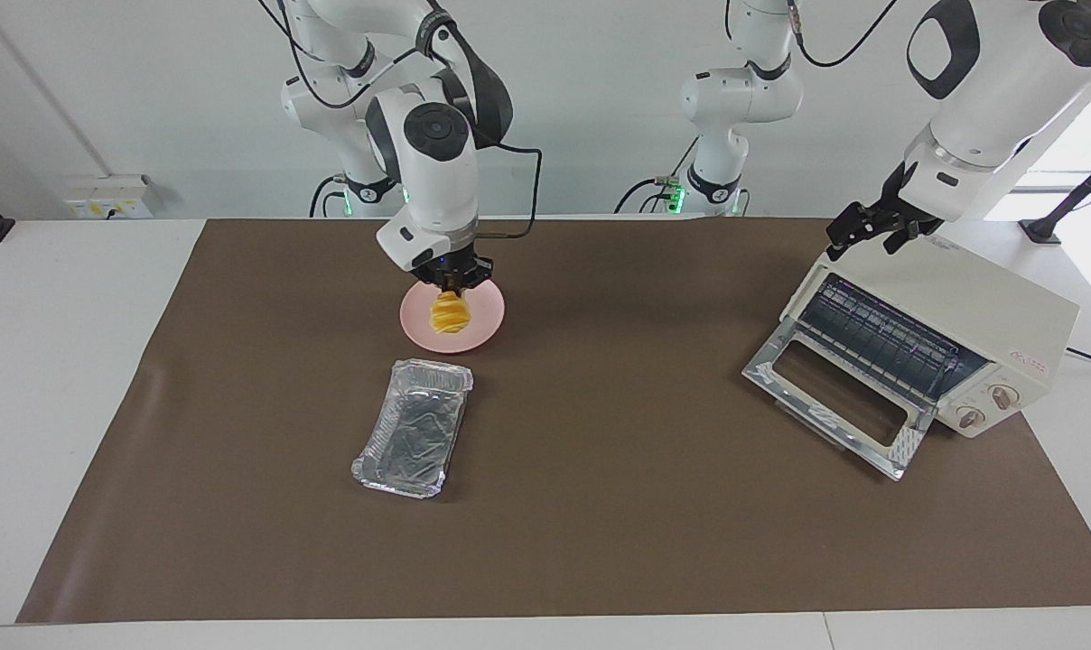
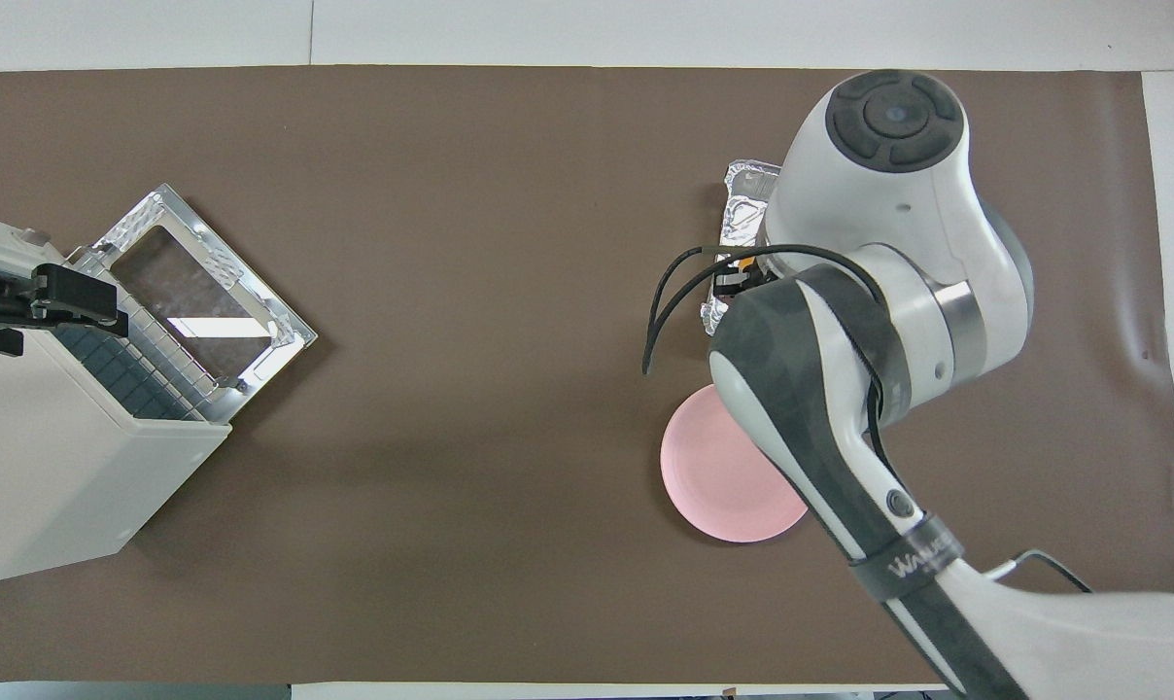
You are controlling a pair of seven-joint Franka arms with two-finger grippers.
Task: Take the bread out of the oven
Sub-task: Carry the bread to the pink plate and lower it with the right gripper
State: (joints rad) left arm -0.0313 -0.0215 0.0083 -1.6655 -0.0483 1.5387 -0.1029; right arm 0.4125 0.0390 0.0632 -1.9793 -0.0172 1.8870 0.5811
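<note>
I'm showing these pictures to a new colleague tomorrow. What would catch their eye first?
Probably the orange bread, hanging from the right gripper over the pink plate. Next, the empty foil tray farther from the robots, and the white oven at the left arm's end, door down, with the open left gripper over its top.

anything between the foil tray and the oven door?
Nothing: only bare brown mat lies between the foil tray and the oven's dropped door, clearest in the facing view.
</note>
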